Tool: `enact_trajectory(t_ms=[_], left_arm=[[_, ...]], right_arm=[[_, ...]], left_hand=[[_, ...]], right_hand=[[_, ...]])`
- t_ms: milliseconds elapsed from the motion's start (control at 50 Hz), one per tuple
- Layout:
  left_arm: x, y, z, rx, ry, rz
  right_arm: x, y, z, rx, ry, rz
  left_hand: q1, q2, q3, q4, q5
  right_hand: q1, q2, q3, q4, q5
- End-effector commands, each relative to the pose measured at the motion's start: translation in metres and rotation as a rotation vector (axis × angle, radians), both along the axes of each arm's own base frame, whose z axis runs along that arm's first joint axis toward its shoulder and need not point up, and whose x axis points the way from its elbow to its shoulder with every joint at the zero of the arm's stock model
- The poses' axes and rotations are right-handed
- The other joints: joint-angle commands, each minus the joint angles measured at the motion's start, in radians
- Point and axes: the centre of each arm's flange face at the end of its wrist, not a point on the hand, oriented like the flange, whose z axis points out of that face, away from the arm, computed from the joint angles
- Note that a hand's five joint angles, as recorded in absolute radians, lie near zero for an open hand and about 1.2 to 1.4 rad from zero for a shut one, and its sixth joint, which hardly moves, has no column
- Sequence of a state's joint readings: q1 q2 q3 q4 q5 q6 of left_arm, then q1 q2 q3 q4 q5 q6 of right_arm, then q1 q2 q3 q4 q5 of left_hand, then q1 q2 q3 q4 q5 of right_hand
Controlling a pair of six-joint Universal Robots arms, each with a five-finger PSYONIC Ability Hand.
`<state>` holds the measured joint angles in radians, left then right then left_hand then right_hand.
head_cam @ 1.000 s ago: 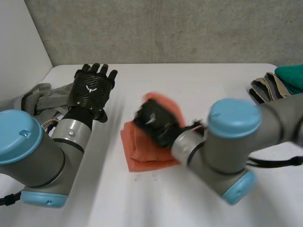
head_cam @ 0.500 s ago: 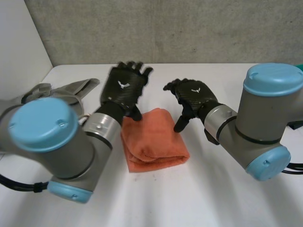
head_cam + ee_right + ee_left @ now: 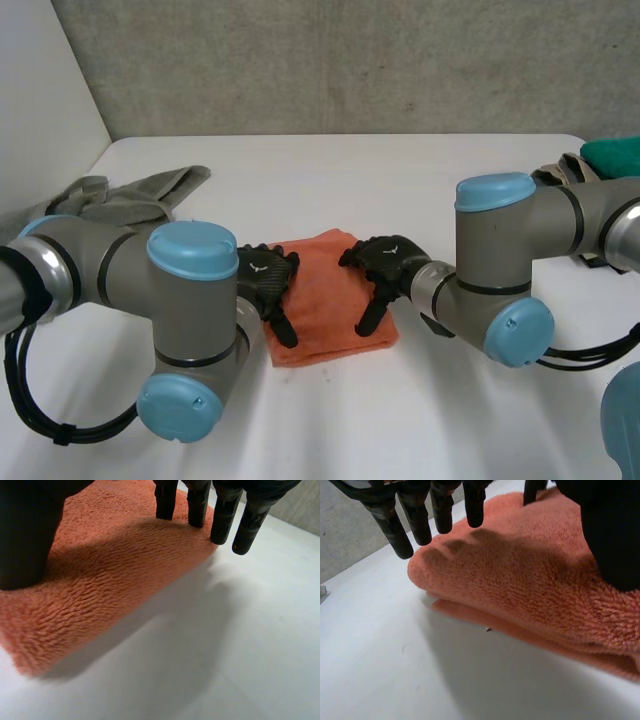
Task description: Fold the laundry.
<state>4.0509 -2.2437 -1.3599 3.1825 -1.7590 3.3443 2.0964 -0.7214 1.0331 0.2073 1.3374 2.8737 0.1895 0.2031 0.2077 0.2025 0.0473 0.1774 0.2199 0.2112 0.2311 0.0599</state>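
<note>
Folded orange towel (image 3: 325, 300) on white counter (image 3: 400, 180), left robot hand (image 3: 262, 280) and right robot hand (image 3: 385, 262) resting straight-fingered on opposite edges; grey garment (image 3: 140, 195) far left, clothes pile (image 3: 575, 175) far right.

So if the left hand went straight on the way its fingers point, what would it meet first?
Probably the orange towel: the left hand aims straight fingers at its rounded fold, tips just above it. The outermost finger might miss it and reach the white table instead.

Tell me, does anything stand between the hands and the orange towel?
Nothing visible does. The left hand and the right hand, both open, are at opposite edges of the towel.
</note>
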Motion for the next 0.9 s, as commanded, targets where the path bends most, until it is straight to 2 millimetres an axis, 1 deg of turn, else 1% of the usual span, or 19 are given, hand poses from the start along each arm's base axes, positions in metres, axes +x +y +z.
enact_trajectory(t_ms=[20,60,80,100,140,160,180,220,240,260,300,320,380,440,480,540,560,700,900], left_arm=[[-0.003,0.001,0.011,-0.045,-0.017,-0.043],[-0.004,0.001,0.024,-0.07,0.009,-0.051],[-0.005,0.002,0.041,-0.099,0.041,-0.07],[-0.006,0.003,0.05,-0.114,0.059,-0.085],[-0.007,0.007,0.067,-0.145,0.096,-0.116],[-0.007,0.01,0.085,-0.175,0.134,-0.148],[-0.007,0.011,0.094,-0.191,0.151,-0.163],[-0.004,0.012,0.112,-0.227,0.182,-0.187],[0.001,0.011,0.13,-0.262,0.213,-0.206],[0.003,0.011,0.139,-0.279,0.226,-0.218],[0.008,0.015,0.161,-0.317,0.262,-0.277],[0.009,0.018,0.165,-0.318,0.268,-0.303],[0.012,0.03,0.176,-0.28,0.279,-0.412],[0.015,0.035,0.179,-0.234,0.282,-0.482],[0.019,0.036,0.18,-0.192,0.283,-0.522],[0.023,0.036,0.18,-0.164,0.286,-0.547],[0.023,0.036,0.18,-0.163,0.288,-0.55],[0.023,0.036,0.183,-0.17,0.29,-0.551],[0.021,0.036,0.179,-0.159,0.287,-0.554]], right_arm=[[0.001,-0.001,0.033,-0.092,-0.02,0.01],[0.0,0.0,0.045,-0.114,-0.039,0.007],[0.0,0.001,0.052,-0.129,-0.048,0.006],[-0.001,0.002,0.066,-0.166,-0.069,0.006],[-0.003,0.004,0.08,-0.208,-0.092,0.001],[-0.005,0.006,0.087,-0.23,-0.104,-0.002],[-0.008,0.01,0.098,-0.272,-0.122,-0.004],[-0.012,0.015,0.105,-0.307,-0.135,-0.004],[-0.013,0.017,0.107,-0.318,-0.138,-0.006],[-0.014,0.024,0.106,-0.331,-0.145,0.0],[-0.017,0.03,0.101,-0.329,-0.142,0.002],[-0.019,0.034,0.094,-0.322,-0.135,0.004],[-0.023,0.042,0.081,-0.308,-0.115,0.009],[-0.023,0.057,0.06,-0.295,-0.071,0.043],[-0.016,0.071,0.046,-0.318,-0.042,0.078],[-0.008,0.08,0.031,-0.355,-0.021,0.103],[-0.004,0.082,0.021,-0.378,-0.009,0.105],[0.005,0.082,-0.015,-0.412,0.013,0.113],[0.017,0.079,-0.029,-0.454,0.022,0.14]], left_hand=[[-0.014,-0.028,-0.032,-0.027,-0.046],[-0.015,-0.029,-0.033,-0.028,-0.047],[-0.015,-0.029,-0.033,-0.028,-0.047],[-0.015,-0.029,-0.033,-0.028,-0.047],[-0.015,-0.029,-0.033,-0.028,-0.047],[-0.015,-0.029,-0.033,-0.028,-0.047],[-0.015,-0.029,-0.033,-0.028,-0.047],[-0.015,-0.029,-0.033,-0.028,-0.047],[-0.015,-0.029,-0.033,-0.028,-0.047],[-0.015,-0.029,-0.033,-0.028,-0.047],[-0.015,-0.029,-0.033,-0.028,-0.047],[-0.015,-0.029,-0.033,-0.028,-0.047],[-0.015,-0.029,-0.033,-0.028,-0.047],[-0.015,-0.029,-0.033,-0.028,-0.047],[-0.015,-0.029,-0.033,-0.028,-0.047],[-0.015,-0.029,-0.033,-0.028,-0.047],[-0.015,-0.029,-0.033,-0.028,-0.047],[-0.015,-0.029,-0.033,-0.028,-0.047],[-0.015,-0.029,-0.033,-0.028,-0.047]], right_hand=[[-0.003,-0.045,-0.037,-0.057,-0.06],[-0.003,-0.045,-0.037,-0.057,-0.06],[-0.003,-0.045,-0.037,-0.057,-0.06],[-0.003,-0.045,-0.037,-0.057,-0.06],[-0.003,-0.045,-0.037,-0.057,-0.06],[-0.003,-0.045,-0.037,-0.057,-0.06],[-0.003,-0.045,-0.037,-0.057,-0.06],[-0.003,-0.045,-0.037,-0.057,-0.06],[-0.003,-0.045,-0.037,-0.057,-0.06],[-0.003,-0.045,-0.037,-0.057,-0.06],[-0.003,-0.045,-0.037,-0.057,-0.06],[-0.003,-0.045,-0.037,-0.057,-0.06],[-0.003,-0.045,-0.037,-0.057,-0.06],[-0.003,-0.045,-0.037,-0.057,-0.06],[-0.003,-0.045,-0.037,-0.057,-0.06],[-0.003,-0.045,-0.037,-0.057,-0.06],[-0.003,-0.045,-0.037,-0.057,-0.06],[-0.003,-0.045,-0.037,-0.057,-0.06],[-0.003,-0.045,-0.037,-0.057,-0.06]])
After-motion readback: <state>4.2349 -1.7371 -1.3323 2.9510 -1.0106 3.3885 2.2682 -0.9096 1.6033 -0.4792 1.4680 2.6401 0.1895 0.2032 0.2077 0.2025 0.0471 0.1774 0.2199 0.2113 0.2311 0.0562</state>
